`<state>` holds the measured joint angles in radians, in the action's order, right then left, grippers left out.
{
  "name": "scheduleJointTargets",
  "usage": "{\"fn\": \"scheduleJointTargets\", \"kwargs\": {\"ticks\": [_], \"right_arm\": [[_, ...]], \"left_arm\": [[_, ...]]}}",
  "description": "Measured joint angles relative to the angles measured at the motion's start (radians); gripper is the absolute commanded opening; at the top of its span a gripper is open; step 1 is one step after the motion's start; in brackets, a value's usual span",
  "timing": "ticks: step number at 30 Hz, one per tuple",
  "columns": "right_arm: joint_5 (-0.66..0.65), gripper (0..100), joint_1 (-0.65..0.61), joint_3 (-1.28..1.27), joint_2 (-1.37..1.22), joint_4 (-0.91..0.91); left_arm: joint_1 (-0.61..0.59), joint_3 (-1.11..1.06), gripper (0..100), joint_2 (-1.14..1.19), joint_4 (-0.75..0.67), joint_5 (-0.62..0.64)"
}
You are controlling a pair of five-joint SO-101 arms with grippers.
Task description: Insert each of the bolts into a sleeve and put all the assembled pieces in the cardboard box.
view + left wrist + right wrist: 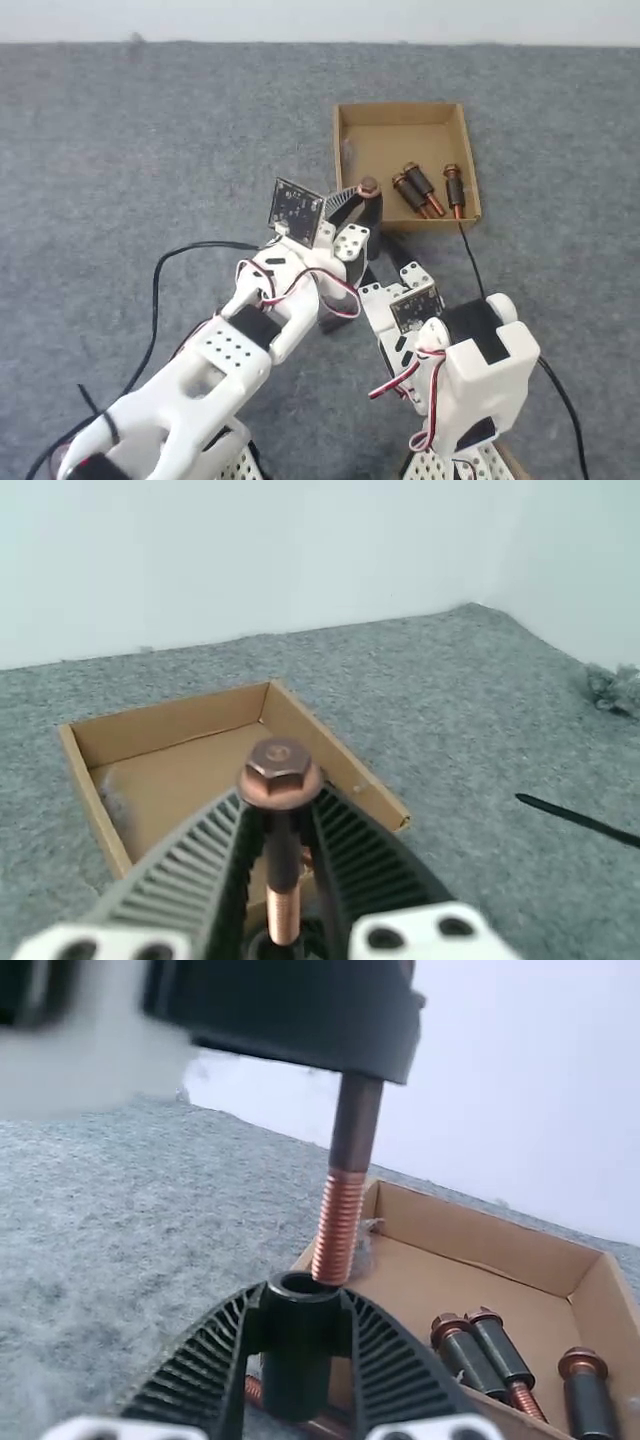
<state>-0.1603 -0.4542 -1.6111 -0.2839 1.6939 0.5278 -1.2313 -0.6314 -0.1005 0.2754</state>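
Observation:
My left gripper [280,805] is shut on a copper bolt [278,780], held head up with its threaded end pointing down. In the high view that bolt [368,187] hangs just off the near left corner of the cardboard box [400,108]. Directly below, my right gripper [300,1305] is shut on a black sleeve [297,1355] standing upright. The bolt's thread [338,1225] has its tip at the sleeve's mouth. Three assembled pieces [428,192] lie in the near right part of the box, seen also in the right wrist view as assembled pieces [500,1355].
Grey carpet covers the table. A black cable [470,260] runs from the box's near edge back toward the right arm [470,360]. Another cable [160,290] loops left of the left arm. The box's far left half [170,780] is bare.

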Motion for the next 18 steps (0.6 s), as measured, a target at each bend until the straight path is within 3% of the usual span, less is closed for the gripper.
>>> {"fn": "scheduleJointTargets", "kwargs": {"ticks": [18], "right_arm": [[0.0,0.6,0.015,-0.002,0.002,0.002]], "left_arm": [[0.009,-0.025,1,-0.028,0.077,0.0]]}}
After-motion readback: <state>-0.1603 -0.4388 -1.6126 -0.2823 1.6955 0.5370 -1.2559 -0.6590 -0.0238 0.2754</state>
